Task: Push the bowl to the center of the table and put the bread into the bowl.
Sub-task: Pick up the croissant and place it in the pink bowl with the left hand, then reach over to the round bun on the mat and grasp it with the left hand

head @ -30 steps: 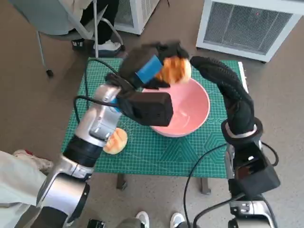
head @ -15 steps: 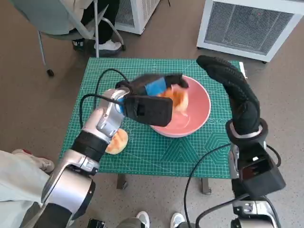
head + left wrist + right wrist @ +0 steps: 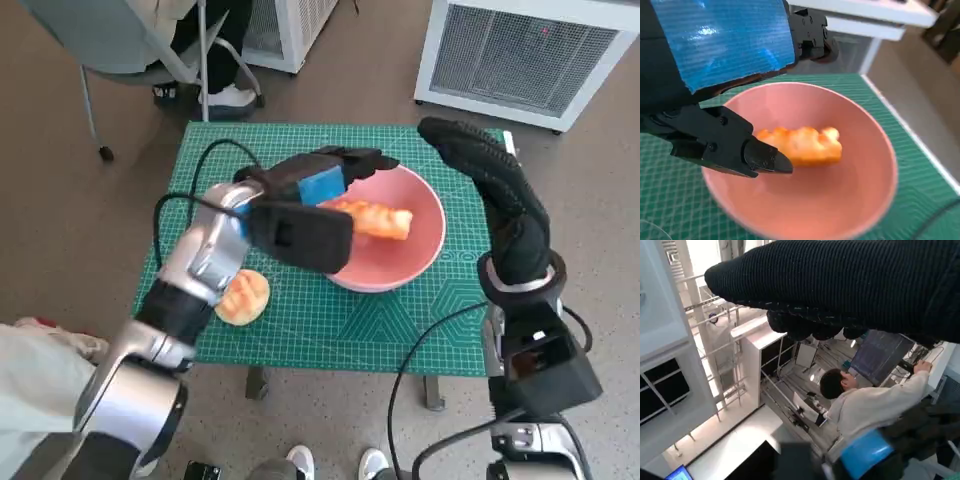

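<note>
One green mat [image 3: 400,330] covers the table. Pink bowl [image 3: 425,240] sits right of the mat's centre, nearer the far edge. Left hand [image 3: 325,180] hovers over the bowl's left rim, fingers [image 3: 760,155] apart, holding nothing. Right hand [image 3: 490,175] is raised by the far right corner, fingers spread, empty. Bread [image 3: 375,218] lies inside the bowl. Second bun [image 3: 243,297] rests near the mat's near-left edge.

Head view: even, bright light, soft shadows, wide-angle bend at edges. Left wrist view: glare on blue tape [image 3: 725,42], bkgd blurred. Right wrist view: foreground blurred, possibly backlit.
</note>
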